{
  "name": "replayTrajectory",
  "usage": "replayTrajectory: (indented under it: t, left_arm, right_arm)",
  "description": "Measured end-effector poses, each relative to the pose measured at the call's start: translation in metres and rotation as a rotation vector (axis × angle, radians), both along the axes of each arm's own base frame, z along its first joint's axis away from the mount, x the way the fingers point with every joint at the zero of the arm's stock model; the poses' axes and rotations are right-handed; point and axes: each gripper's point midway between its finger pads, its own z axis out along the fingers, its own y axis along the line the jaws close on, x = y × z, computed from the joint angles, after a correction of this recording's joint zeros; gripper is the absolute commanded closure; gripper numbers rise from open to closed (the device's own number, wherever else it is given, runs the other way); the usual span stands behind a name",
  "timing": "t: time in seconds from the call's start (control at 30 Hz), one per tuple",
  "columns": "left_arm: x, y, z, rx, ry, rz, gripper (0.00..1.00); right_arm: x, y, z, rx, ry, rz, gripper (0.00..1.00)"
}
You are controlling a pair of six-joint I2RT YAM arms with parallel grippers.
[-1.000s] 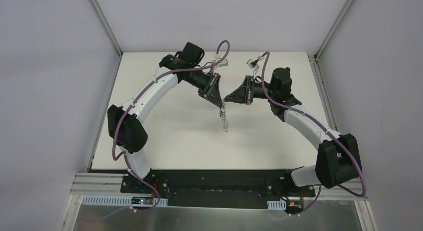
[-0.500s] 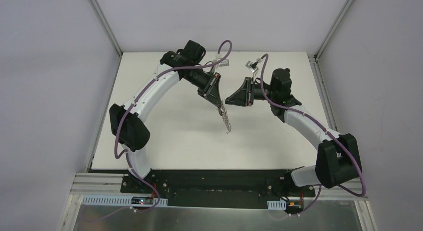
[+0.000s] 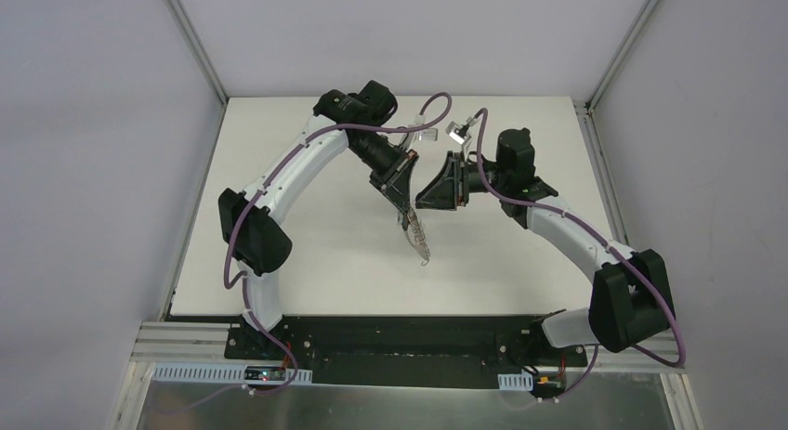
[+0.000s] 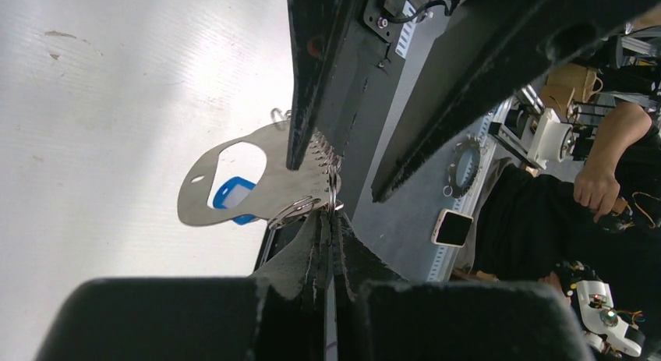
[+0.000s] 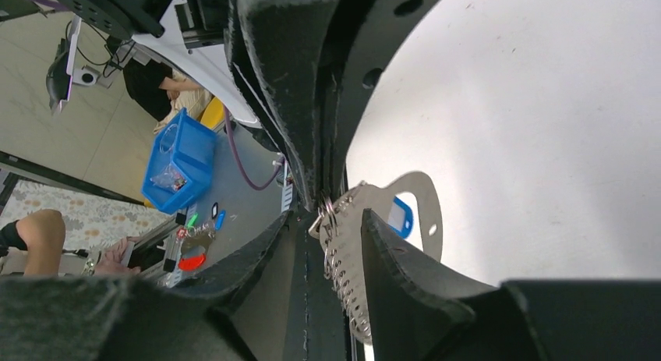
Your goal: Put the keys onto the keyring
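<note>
The keyring (image 3: pixel 420 240), a pale silvery oval loop with a row of small clips, hangs above the table's middle. My left gripper (image 3: pixel 403 210) is shut on its top edge. In the left wrist view the left gripper (image 4: pixel 328 223) pinches the clip side of the keyring (image 4: pixel 191 205). A blue oval tag (image 4: pixel 232 199) of one of the keys shows through the loop's opening; whether it hangs on the ring I cannot tell. My right gripper (image 3: pixel 420 196) faces the left one, open. In the right wrist view the right gripper (image 5: pixel 329 221) straddles the keyring (image 5: pixel 374 201) without gripping; the blue tag (image 5: pixel 400 217) shows there too.
The white table (image 3: pixel 307 254) lies under both arms, with grey walls and metal frame posts round it. A blue bin (image 5: pixel 175 166) and a person's arm (image 4: pixel 604 174) are beyond the table.
My right gripper has opened and let go of the keyring. My left gripper has closed fully on it, and the ring has shifted slightly toward the near edge.
</note>
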Motion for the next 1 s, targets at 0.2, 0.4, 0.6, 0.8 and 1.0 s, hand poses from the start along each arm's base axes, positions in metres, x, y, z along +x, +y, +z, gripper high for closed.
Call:
replayTrajectory:
  t: [0.2, 0.4, 0.6, 0.8, 1.0]
  left_arm:
    - [-0.002, 0.0, -0.002, 0.011, 0.008, -0.007, 1.0]
    - [-0.004, 0.001, -0.002, 0.015, 0.014, -0.008, 1.0]
    - [-0.006, 0.0, -0.003, 0.015, 0.01, -0.02, 0.9]
    - [0.005, -0.003, -0.005, -0.036, -0.006, 0.013, 0.82]
    - [0.021, -0.005, 0.005, -0.121, -0.008, 0.086, 0.82]
  right_arm:
    - [-0.009, 0.007, -0.001, -0.007, -0.012, 0.033, 0.74]
    - [-0.01, 0.008, -0.002, -0.009, -0.022, 0.04, 0.98]
    - [-0.01, 0.008, -0.004, -0.018, -0.007, 0.031, 1.0]
    - [-0.002, 0.009, -0.001, -0.023, 0.034, -0.019, 1.0]
    - [0.014, 0.006, 0.008, 0.0, 0.067, -0.096, 1.0]
